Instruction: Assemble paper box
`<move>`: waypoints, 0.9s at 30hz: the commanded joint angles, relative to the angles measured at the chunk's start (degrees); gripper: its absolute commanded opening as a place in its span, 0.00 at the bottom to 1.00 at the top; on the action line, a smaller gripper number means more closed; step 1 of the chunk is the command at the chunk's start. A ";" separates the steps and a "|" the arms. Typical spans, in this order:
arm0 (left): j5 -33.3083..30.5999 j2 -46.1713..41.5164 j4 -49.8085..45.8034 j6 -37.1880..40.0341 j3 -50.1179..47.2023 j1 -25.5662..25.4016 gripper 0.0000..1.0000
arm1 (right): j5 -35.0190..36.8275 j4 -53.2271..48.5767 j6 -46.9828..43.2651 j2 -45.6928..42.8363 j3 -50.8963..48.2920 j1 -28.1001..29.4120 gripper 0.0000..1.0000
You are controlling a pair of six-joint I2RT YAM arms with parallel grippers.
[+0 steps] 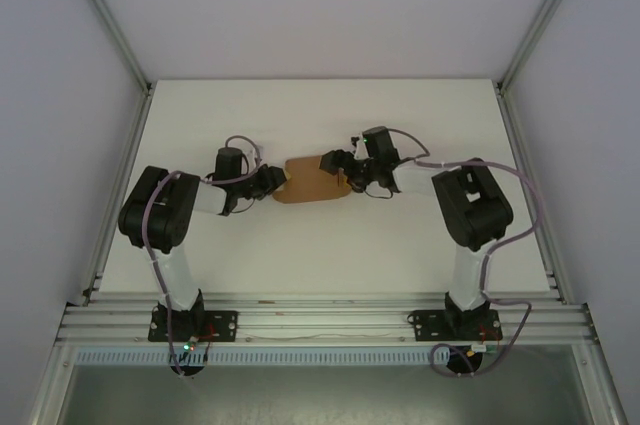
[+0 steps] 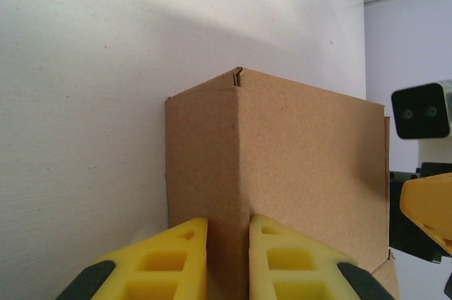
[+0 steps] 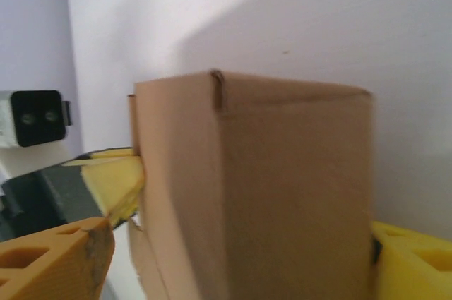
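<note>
Cardboard, plain and brown, makes up the paper box (image 1: 312, 182), which sits near the middle of the white table (image 1: 300, 115), folded up into a small rectangular shape. Its walls stand upright, and at the top of one vertical corner a thin folded edge sticks out. From above, the box lies directly between the two arms' ends, with its long side running left to right.

The left gripper (image 1: 277, 183) meets the box at its left end. In the left wrist view its yellow fingers (image 2: 176, 261) are drawn close together with the box's corner showing behind the narrow slot between them, so these jaws are slightly open, not clenched on the cardboard.

The right gripper (image 1: 345, 173) comes in at the box's right end. In the right wrist view its jaws are spread wide and straddle the box. One finger (image 3: 413, 265) lies just against the right wall, and the other (image 3: 56, 258) sits off the left wall with a sliver of table showing between them, so the jaws look released rather than pinching.

Each wrist view also catches the other arm just beyond the box: the right wrist's camera (image 2: 422, 109), and the left wrist's camera (image 3: 32, 116)
</note>
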 commanded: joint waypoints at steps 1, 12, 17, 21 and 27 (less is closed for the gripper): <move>1.33 1.41 -1.87 1.58 -0.03 0.23 0.22 | -6.64 6.65 2.86 1.99 2.41 -0.39 0.73; -2.76 -10.98 -7.73 12.67 2.52 -0.98 1.00 | -6.45 2.47 8.08 -2.69 1.21 -1.44 0.48; -18.37 -23.82 -19.59 32.65 4.52 -9.22 0.99 | -4.87 -14.49 15.74 -3.90 5.64 -3.29 0.43; -26.13 -30.61 -25.33 51.97 4.88 -18.70 0.99 | -8.07 -17.32 25.71 -5.00 5.87 -6.68 0.42; -28.46 -31.05 -35.19 67.55 9.78 -22.53 1.00 | -13.93 -22.63 31.06 -7.45 7.09 -7.89 0.38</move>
